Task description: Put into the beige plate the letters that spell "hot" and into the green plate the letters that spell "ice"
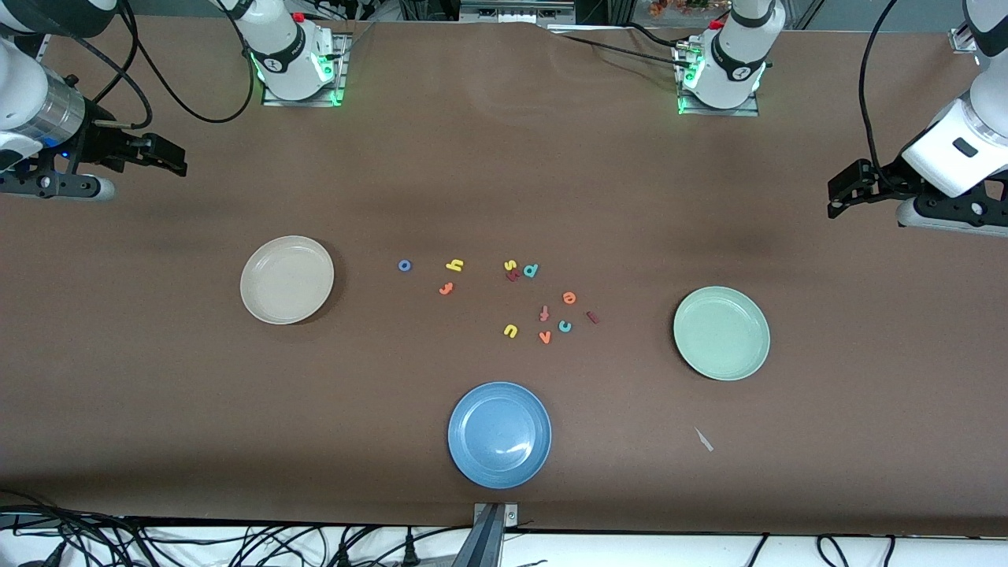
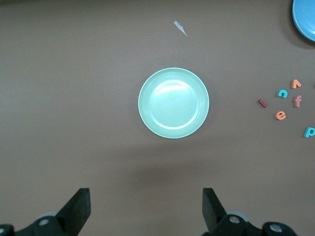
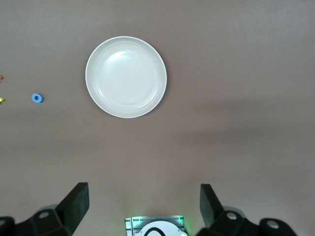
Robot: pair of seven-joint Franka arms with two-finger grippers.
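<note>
Both arms wait, high and off to the table's ends. Left gripper (image 2: pixel 145 209) is over bare table at its own end, fingers wide apart, empty. Right gripper (image 3: pixel 142 206) is over bare table at its end, fingers wide apart, empty.

Beige plate (image 1: pixel 287 279) sits toward the right arm's end, green plate (image 1: pixel 721 332) toward the left arm's; both empty. Blue plate (image 1: pixel 499 435) is nearest the front camera.

Letters lie loose mid-table between the plates: blue o (image 1: pixel 405 265) and yellow h (image 1: pixel 454 265) toward the beige plate; pinkish-red t, orange e (image 1: pixel 568 298), teal c (image 1: pixel 565 325) and dark red i (image 1: pixel 592 317) toward the green plate.
</note>
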